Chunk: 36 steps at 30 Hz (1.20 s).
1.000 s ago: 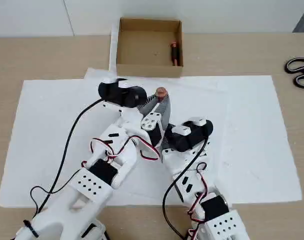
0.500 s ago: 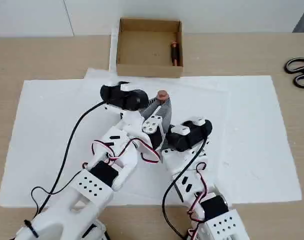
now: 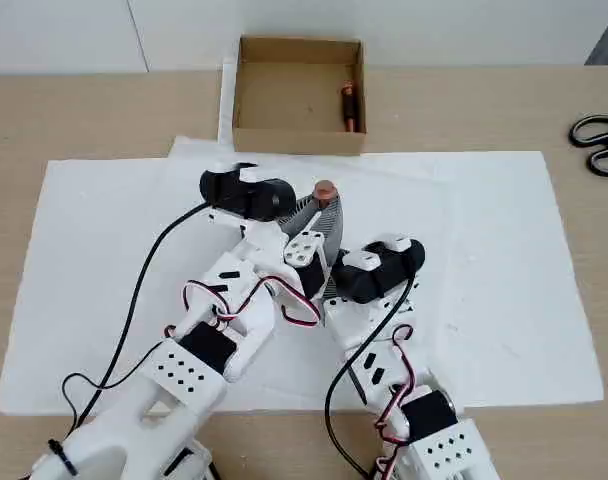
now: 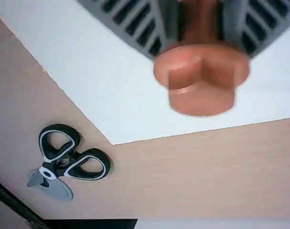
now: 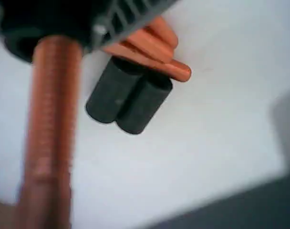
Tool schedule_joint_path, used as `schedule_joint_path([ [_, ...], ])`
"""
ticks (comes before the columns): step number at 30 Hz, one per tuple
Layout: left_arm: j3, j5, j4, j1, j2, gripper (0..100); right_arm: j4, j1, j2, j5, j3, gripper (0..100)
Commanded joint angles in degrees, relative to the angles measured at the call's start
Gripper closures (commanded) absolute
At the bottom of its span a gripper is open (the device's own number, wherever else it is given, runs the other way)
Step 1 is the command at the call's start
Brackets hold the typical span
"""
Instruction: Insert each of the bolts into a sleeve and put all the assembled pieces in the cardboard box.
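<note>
Cardboard box (image 3: 299,140): one assembled piece (image 3: 349,108) along right wall. Left gripper (image 3: 322,205) clamps bolt (image 4: 201,78). Right gripper (image 5: 95,28): holding a black cylinder.

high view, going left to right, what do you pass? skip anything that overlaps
black cable → bolt → copper piece in the cardboard box → scissors

The scissors (image 3: 602,146) run off the high view's edge, and the left gripper (image 4: 198,19) covers most of the shank of the bolt (image 4: 201,78).
</note>
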Motion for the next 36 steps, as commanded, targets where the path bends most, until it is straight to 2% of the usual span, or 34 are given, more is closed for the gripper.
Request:
schedule_joint_path([
  [1, -0.4, 0.3, -0.9, 0.2, -0.1, 100, -0.1, -0.7, -1.2, -0.6, 0.5, 99.5],
  [27, 1.4, -0.1, -0.4, 0.1, 0.0, 100, -0.1, -1.5, -1.3, -0.4, 0.5, 99.5],
  [36, 1.4, -0.1, -0.4, -2.4, 0.0, 100, -0.1, -1.5, -1.3, -0.4, 0.5, 99.5],
])
